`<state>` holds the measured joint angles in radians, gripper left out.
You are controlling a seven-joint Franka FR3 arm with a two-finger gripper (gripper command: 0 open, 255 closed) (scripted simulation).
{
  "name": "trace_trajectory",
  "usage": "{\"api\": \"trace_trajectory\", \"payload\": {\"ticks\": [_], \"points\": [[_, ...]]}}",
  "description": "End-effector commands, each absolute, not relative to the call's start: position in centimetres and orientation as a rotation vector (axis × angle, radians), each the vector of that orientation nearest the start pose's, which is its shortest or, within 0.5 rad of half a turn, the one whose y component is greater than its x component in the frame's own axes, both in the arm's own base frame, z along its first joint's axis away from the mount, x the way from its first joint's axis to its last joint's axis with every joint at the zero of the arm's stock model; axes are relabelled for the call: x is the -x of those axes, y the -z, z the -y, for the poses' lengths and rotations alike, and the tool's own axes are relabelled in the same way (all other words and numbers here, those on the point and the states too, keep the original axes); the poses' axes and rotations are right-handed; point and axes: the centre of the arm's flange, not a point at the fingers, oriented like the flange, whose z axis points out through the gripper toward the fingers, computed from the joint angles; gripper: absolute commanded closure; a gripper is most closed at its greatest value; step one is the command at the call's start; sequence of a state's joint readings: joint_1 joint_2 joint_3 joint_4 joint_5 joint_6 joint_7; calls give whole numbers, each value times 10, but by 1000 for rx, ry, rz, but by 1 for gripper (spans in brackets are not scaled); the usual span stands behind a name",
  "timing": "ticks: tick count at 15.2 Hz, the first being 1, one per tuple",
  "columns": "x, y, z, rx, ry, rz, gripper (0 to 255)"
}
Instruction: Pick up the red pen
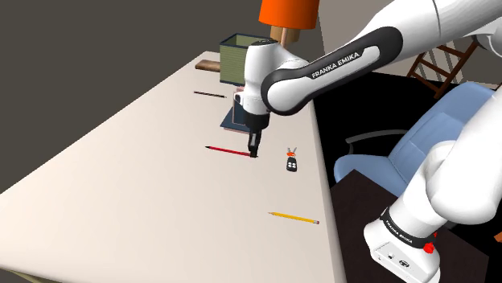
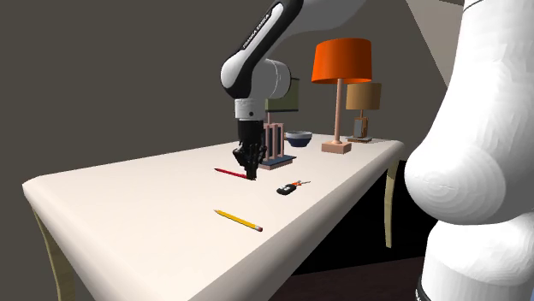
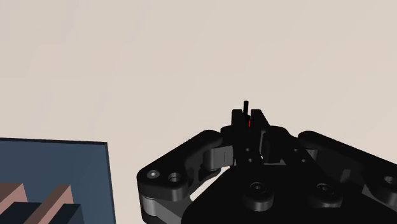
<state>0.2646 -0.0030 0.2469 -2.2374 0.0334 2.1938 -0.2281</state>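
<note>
The red pen (image 1: 225, 150) lies flat on the pale table (image 1: 145, 193), thin and red with a dark tip. My black gripper (image 1: 254, 153) points straight down at the end of the pen nearer the key fob, fingertips at table level. In the second exterior view the gripper (image 2: 252, 175) stands on the same end of the pen (image 2: 228, 173). In the wrist view the fingers (image 3: 239, 119) are drawn close together with a sliver of the red pen (image 3: 249, 123) clasped between them, its black tip sticking out past them.
A black key fob (image 1: 292, 164) with red keys lies just beside the gripper. A yellow pencil (image 1: 294, 217) lies nearer the stand, a black pen (image 1: 209, 94) farther off. Behind the gripper are a blue book holder (image 1: 236, 117), a green box (image 1: 236, 55) and an orange lamp (image 2: 341, 61).
</note>
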Motion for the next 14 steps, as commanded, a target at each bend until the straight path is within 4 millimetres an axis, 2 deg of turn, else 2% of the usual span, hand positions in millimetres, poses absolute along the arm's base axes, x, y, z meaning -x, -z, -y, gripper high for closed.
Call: {"api": "trace_trajectory", "payload": {"ticks": [1,12,14], "points": [[-452,-377,-256,2920,-71,1100,255],[-452,-435,-256,2920,-71,1100,255],[-452,-436,-256,2920,-71,1100,255]]}}
